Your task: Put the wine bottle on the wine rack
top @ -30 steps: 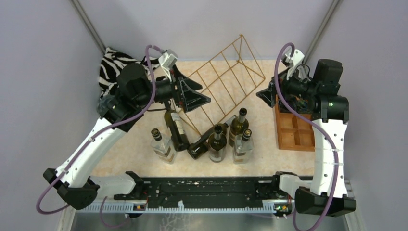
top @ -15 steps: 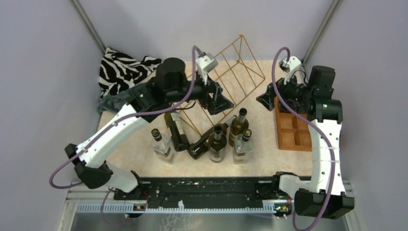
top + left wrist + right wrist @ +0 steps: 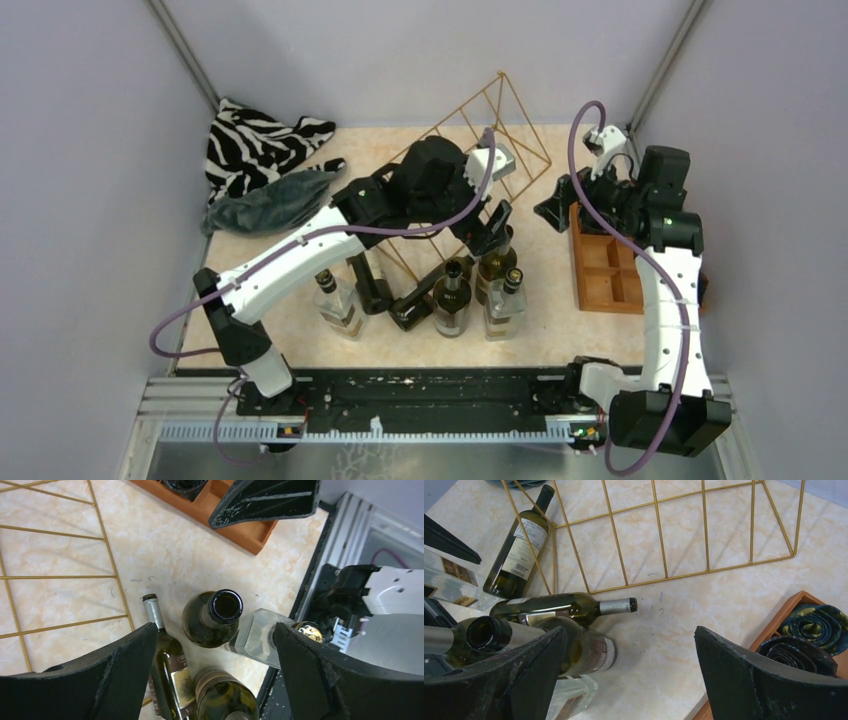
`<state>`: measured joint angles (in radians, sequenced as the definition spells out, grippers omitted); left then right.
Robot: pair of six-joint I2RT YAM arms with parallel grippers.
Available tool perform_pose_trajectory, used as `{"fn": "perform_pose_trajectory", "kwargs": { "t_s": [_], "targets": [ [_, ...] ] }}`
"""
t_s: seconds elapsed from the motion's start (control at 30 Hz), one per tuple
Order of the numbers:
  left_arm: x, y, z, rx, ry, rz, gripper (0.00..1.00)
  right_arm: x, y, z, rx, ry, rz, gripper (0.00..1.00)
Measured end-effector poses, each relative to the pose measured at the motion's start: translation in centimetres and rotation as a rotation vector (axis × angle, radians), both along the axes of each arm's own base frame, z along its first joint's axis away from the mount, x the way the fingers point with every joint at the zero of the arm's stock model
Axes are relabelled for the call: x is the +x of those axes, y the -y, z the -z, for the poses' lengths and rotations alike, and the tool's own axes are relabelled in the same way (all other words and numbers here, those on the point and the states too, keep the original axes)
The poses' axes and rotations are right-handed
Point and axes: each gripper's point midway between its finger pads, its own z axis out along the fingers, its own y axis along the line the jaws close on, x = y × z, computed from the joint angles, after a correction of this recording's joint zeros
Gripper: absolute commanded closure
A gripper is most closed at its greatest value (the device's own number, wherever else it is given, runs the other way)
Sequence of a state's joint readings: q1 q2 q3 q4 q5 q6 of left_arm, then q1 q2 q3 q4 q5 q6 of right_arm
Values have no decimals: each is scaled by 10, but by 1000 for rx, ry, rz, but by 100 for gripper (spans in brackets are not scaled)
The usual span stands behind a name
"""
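Over the open bottle (image 3: pixel 200 625), hemmed by other bottles (image 3: pixel 220 695), left fingers (image 3: pixel 100 675) gape empty; right fingers (image 3: pixel 744 675) too

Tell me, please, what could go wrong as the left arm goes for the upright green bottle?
1. The open left end effector hangs above the green bottle, which stands right beside a clear bottle, with a lying bottle close by. Coming down, it could topple or push either.
2. The left arm stretches across the rack. The arm or a lifted bottle might snag its thin wires and drag it.
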<state>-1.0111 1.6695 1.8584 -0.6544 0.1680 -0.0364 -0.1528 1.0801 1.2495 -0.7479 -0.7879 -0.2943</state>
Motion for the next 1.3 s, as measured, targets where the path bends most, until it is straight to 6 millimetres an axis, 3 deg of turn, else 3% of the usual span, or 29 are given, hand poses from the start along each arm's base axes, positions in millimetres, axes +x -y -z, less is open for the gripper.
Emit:
{"fn": "perform_pose_trajectory", "kwargs": {
  "t_s": [0.27, 0.7, 0.8, 0.87, 0.93, 1.3],
  "targets": [
    [6, 11, 26, 97, 26, -14, 12, 2, 0, 0, 14, 5, 0, 1],
    [9, 27, 50, 175, 51, -16, 38, 1, -2, -2, 39, 2, -9, 1],
    [10, 29, 54, 185, 47, -11, 55, 1, -3, -3, 41, 3, -12, 1],
    [9, 31, 55, 187, 42, -2, 84, 1, -2, -3, 41, 3, -12, 1],
    [8, 34, 55, 184, 42, 7, 100, 1, -2, -2, 42, 1, -11, 1],
    [10, 42, 48, 140, 47, 3, 100, 3, 5, 3, 42, -1, 11, 1]
  ]
}}
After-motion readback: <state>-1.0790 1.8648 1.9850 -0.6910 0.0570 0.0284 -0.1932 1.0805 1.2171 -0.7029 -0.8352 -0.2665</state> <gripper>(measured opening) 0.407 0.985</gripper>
